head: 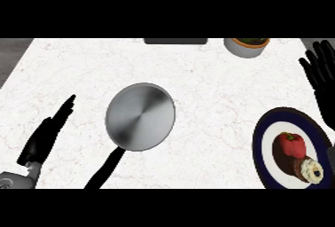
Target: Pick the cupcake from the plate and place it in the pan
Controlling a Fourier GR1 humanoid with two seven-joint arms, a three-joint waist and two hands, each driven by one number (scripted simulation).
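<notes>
Worktop (209, 84) laid out for a move not yet begun, cupcake (311, 171) untouched on its plate (262, 135).

The white worktop carried everything within reach of both arms. The dark-rimmed plate lay at the right edge, partly cut off by the view, just below the right hand (322, 66). That hand rested open near the edge, fingers straight, apart and pointing up, holding nothing, and it looked the better placed for the pick. The steel pan (141, 116) sat in the middle, well apart from the plate, its black handle (108, 170) turned toward the robot, leaving the pan clear for a drop from above. The left hand (47, 135) showed edge-on at the left, fingers straight and together, empty. A small pot (247, 48) stood at the far edge. On the plate a red pepper (292, 144) sat close against the cupcake, so the pick would need care.
</notes>
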